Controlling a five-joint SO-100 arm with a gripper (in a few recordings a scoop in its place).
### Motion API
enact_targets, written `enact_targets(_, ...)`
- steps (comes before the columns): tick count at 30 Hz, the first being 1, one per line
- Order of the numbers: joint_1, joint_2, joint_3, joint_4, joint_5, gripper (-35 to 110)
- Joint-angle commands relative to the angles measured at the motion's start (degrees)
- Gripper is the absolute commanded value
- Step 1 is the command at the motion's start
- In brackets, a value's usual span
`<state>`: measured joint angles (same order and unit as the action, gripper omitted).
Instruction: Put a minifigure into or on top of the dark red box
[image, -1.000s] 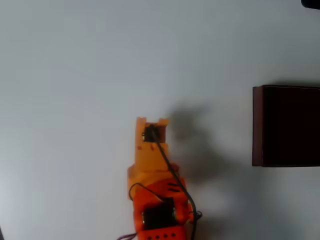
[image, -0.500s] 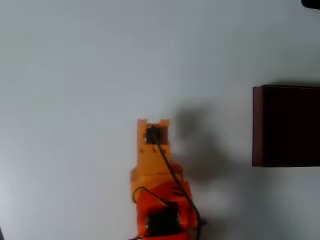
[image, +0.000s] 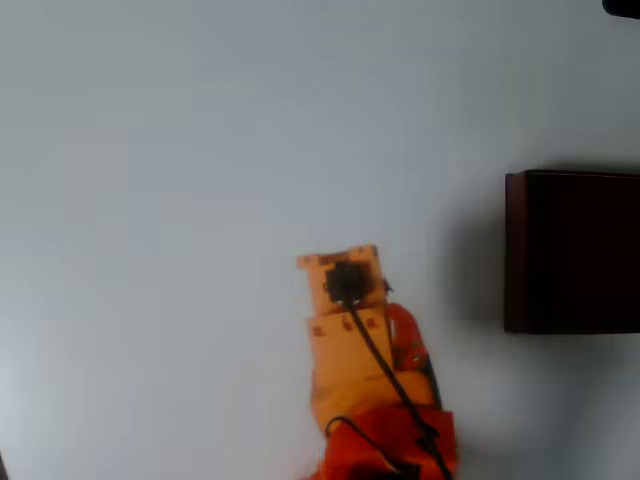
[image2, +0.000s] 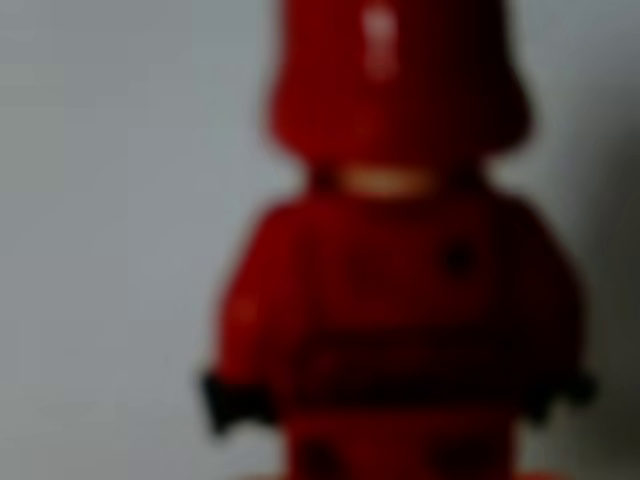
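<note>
From my overhead feed I cannot see the claw's fingers; they sit under the orange wrist housing (image: 345, 300), so I cannot tell from there how wide they stand. My wrist camera gives me the minifigure (image2: 395, 270) very close and out of focus: a red helmeted head at the top, a pale band at the neck, a red torso with a dark belt line, and black hands at either side. It stands upright in that picture against a pale grey background, and it looks carried right in front of the lens, though I see no finger touching it, so I cannot say for sure that the claw grips it. A black cable runs down the top of the arm. Around the arm lies the plain white table (image: 160, 180). The dark red box (image: 572, 250) rests at the right edge of the overhead view, apart from the arm.
</note>
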<state>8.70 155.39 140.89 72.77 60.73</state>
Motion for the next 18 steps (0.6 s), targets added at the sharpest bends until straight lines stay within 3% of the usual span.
enact_targets(1,3.78,-4.22,-9.67,2.72,-6.94,2)
enact_targets(18,25.31,-47.46,-40.87,1.85,-27.33,0)
